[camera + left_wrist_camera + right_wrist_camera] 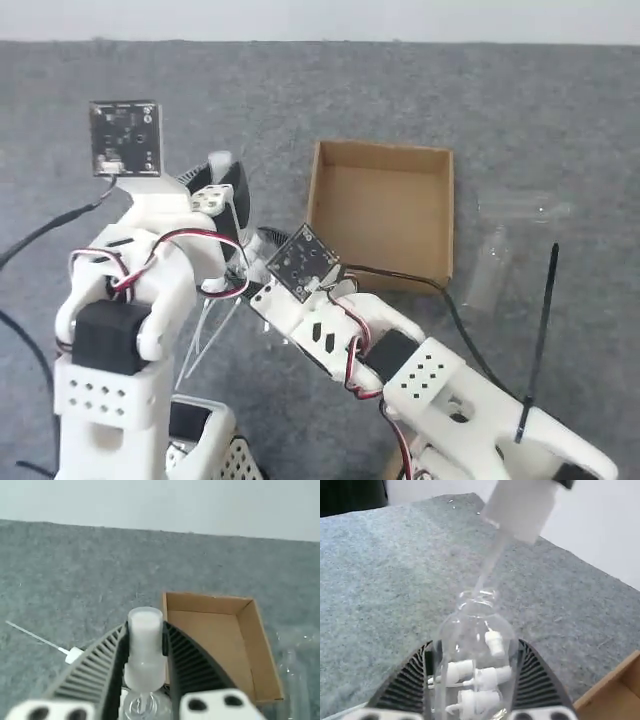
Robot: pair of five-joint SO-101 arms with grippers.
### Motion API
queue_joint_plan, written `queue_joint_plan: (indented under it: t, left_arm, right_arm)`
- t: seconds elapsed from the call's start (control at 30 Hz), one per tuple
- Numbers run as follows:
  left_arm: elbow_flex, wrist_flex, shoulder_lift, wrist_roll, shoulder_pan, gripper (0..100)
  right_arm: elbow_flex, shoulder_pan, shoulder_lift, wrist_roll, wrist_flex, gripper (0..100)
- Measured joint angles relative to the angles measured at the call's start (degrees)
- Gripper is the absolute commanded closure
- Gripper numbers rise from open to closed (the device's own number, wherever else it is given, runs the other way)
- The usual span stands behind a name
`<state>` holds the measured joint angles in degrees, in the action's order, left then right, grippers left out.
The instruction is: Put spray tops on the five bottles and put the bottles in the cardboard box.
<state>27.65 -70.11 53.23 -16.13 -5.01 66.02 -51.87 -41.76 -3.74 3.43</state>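
Left gripper (145,630) clamped on a white spray top (145,647), its tube dipped into the open neck of a clear bottle (470,630), which the right gripper (474,647) squeezed, both just beside the cardboard box (385,210), spare bottles (490,265) lay on the box's opposite side.
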Motion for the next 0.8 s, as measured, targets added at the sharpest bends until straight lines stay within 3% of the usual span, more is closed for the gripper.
queue_joint_plan:
  t: [0.2,0.43,0.8]
  left_arm:
    - [1.14,-0.97,0.00,4.57,-0.09,98]
    - [1.93,-3.34,4.92,7.65,-0.18,84]
    - [2.64,-3.34,10.99,9.67,1.85,83]
  right_arm:
    - [0.00,0.00,0.00,0.00,-0.26,99.3]
    - [0.00,0.09,0.00,0.00,-0.26,99.3]
    - [0.00,0.97,0.00,0.00,1.32,99.3]
